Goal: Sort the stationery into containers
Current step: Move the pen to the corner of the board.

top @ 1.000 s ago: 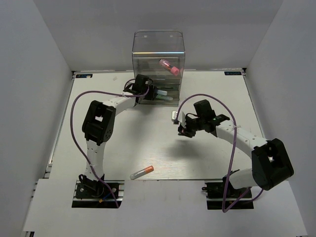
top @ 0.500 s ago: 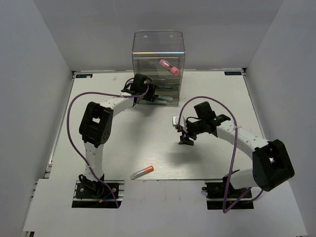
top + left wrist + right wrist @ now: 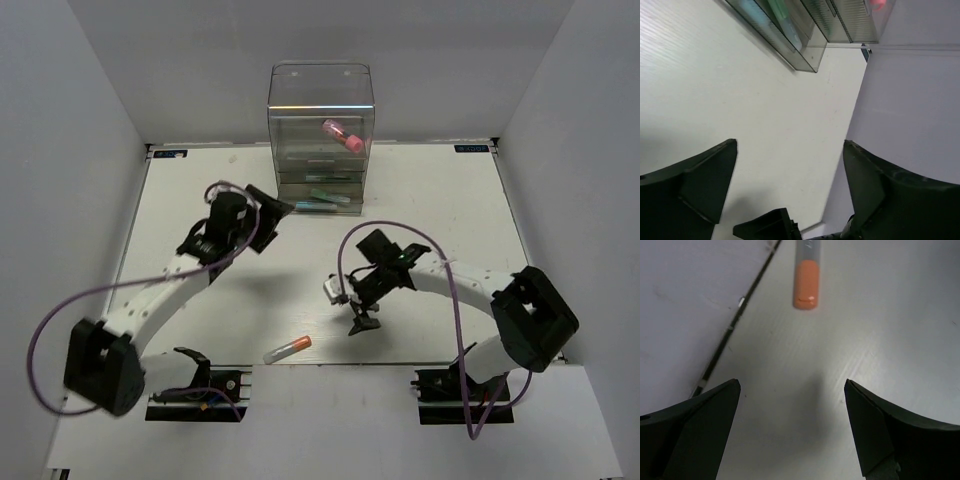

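1. Widely spread, the fingers of the left gripper (image 3: 790,185) grip nothing, poised just in front of the clear organiser (image 3: 320,110), off its left corner.
2. Equally wide and empty, the right gripper (image 3: 792,425) hangs well in front of the organiser.
3. Farther still from the organiser lies an orange-capped tube (image 3: 288,349), just beyond the right fingers.
4. Inside the organiser's tall upper part rests a pink tube (image 3: 342,135); greenish markers (image 3: 328,198) lie in its lowest drawer.

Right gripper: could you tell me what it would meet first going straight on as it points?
Likely the orange-capped tube, lying on the table ahead of the open right gripper; depth is unclear, so it may touch the table first.
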Available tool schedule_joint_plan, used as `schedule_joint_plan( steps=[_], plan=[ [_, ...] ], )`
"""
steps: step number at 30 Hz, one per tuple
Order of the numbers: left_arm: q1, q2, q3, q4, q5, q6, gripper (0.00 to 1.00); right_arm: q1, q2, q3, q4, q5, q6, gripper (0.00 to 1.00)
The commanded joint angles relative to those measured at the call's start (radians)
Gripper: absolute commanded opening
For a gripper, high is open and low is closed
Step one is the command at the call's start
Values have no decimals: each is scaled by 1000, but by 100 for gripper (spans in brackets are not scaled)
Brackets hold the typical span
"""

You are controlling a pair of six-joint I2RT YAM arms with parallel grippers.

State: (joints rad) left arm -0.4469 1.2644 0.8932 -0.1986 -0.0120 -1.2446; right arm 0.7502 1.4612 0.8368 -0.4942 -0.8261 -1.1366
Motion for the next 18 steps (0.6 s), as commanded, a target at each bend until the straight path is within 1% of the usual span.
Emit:
schedule_joint_plan(
  steps=[1,2,4,5,6,7,8,9,10,14,18],
  plan=[
    [5,-199,-114,-65,-133,135,98,95,54,34,45,16,23,90],
    [5,-299,-135,-88,-152,135,99,144,77,45,77,24,38,89],
    [5,-394,-190,-154,-207,135,99,176,126,70,98,53,95,86],
    [5,-439,-203,-176,-224,135,99,220,142,76,135,67,113,84],
    [5,-526,-226,-197,-241,135,99,231,151,91,147,103,138,80],
    [5,-566,-235,-237,-270,135,99,245,165,94,160,122,177,78],
    [5,-639,-249,-275,-301,125,99,274,198,102,207,163,220,74],
    [5,-640,-249,-275,-301,125,99,282,211,102,219,163,239,73],
    [5,-704,-249,-315,-328,114,99,294,224,110,247,185,271,72],
    [5,-819,-260,-390,-379,105,99,331,266,114,318,252,343,69],
    [5,-872,-269,-447,-399,82,99,385,297,113,387,300,379,66]
  ],
)
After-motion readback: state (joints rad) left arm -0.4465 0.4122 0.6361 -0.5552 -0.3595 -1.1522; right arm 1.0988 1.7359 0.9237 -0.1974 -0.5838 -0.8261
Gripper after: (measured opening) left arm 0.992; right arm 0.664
